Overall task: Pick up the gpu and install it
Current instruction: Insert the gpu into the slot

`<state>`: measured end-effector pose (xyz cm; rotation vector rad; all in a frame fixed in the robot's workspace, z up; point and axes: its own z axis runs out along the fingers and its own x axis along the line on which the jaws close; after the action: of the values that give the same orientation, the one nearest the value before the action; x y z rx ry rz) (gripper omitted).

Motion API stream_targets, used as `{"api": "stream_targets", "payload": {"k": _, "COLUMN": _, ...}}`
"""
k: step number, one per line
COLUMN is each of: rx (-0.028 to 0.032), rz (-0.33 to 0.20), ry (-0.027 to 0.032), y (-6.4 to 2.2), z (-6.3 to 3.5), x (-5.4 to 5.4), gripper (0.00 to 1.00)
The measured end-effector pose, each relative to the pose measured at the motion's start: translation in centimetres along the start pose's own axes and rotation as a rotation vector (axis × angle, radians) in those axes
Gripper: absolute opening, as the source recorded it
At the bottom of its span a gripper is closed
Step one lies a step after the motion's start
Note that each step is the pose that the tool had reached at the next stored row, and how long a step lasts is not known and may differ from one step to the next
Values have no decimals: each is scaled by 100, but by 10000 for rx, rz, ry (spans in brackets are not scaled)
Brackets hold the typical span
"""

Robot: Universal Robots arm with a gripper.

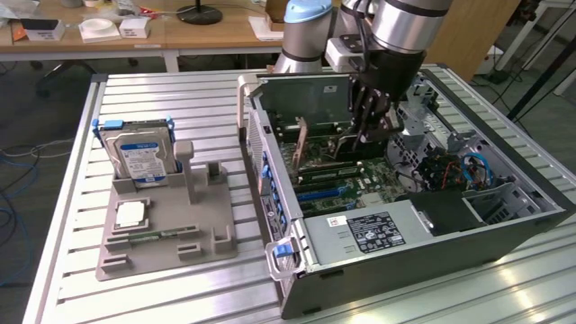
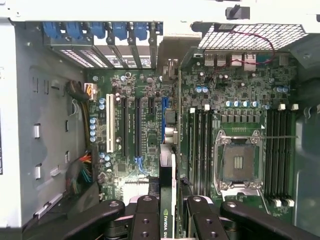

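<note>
Slatted metal table (image 1: 162,94), wooden desks (image 1: 216,34) at the far side; open computer case (image 1: 531,219) at the exterior view's right.
Arm reaches into the case. Wrist view: gripper (image 2: 172,212) fingers clamped on the gpu (image 2: 165,225), edge-on over the motherboard (image 2: 240,100).

Arm upright, wrist down; pincer (image 1: 367,131) pointing down, clamped on gpu (image 2: 166,225).

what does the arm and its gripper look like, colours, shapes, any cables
The arm is a silvery-grey metal tube, with a light blue joint cap behind it. A pale grey box sits at the wrist, with a black cable beside it. The gripper is black; its fingers are jointed bars with round pivot pins.
</note>
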<state>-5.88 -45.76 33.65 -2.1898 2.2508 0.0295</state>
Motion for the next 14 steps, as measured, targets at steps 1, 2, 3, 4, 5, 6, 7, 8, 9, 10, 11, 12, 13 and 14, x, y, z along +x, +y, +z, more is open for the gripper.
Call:
{"api": "stream_targets", "payload": {"k": 1, "rx": 3, "rz": 1, "ry": 0, "y": 9, "z": 20, "x": 1, "gripper": 26}}
{"api": "stream_targets", "payload": {"k": 2, "rx": 5, "rz": 0, "ry": 1, "y": 15, "z": 37, "x": 1, "gripper": 26}}
{"api": "stream_targets", "payload": {"k": 3, "rx": 6, "rz": 0, "ry": 1, "y": 21, "z": 55, "x": 2, "gripper": 26}}
{"api": "stream_targets", "payload": {"k": 4, "rx": 8, "rz": 0, "ry": 0, "y": 24, "z": 74, "x": 2, "gripper": 26}}
{"api": "stream_targets", "payload": {"k": 5, "rx": 9, "rz": -1, "ry": 0, "y": 24, "z": 92, "x": 3, "gripper": 26}}
{"api": "stream_targets", "payload": {"k": 6, "rx": 9, "rz": -2, "ry": 0, "y": 24, "z": 106, "x": 3, "gripper": 26}}
{"api": "stream_targets", "payload": {"k": 7, "rx": 8, "rz": -2, "ry": 1, "y": 25, "z": 109, "x": 3, "gripper": 26}}
{"api": "stream_targets", "payload": {"k": 8, "rx": 8, "rz": -1, "ry": 1, "y": 25, "z": 109, "x": 3, "gripper": 26}}
{"api": "stream_targets", "payload": {"k": 9, "rx": 8, "rz": 0, "ry": 1, "y": 26, "z": 108, "x": 3, "gripper": 26}}
{"api": "stream_targets", "payload": {"k": 10, "rx": 8, "rz": 0, "ry": 2, "y": 26, "z": 108, "x": 3, "gripper": 26}}
{"api": "stream_targets", "payload": {"k": 11, "rx": 9, "rz": 0, "ry": 1, "y": 26, "z": 109, "x": 3, "gripper": 26}}
{"api": "stream_targets", "payload": {"k": 12, "rx": 9, "rz": 0, "ry": 1, "y": 26, "z": 109, "x": 3, "gripper": 26}}
{"api": "stream_targets", "payload": {"k": 13, "rx": 8, "rz": 0, "ry": 1, "y": 26, "z": 109, "x": 3, "gripper": 26}}
{"api": "stream_targets", "payload": {"k": 14, "rx": 9, "rz": 0, "ry": 1, "y": 26, "z": 109, "x": 3, "gripper": 26}}
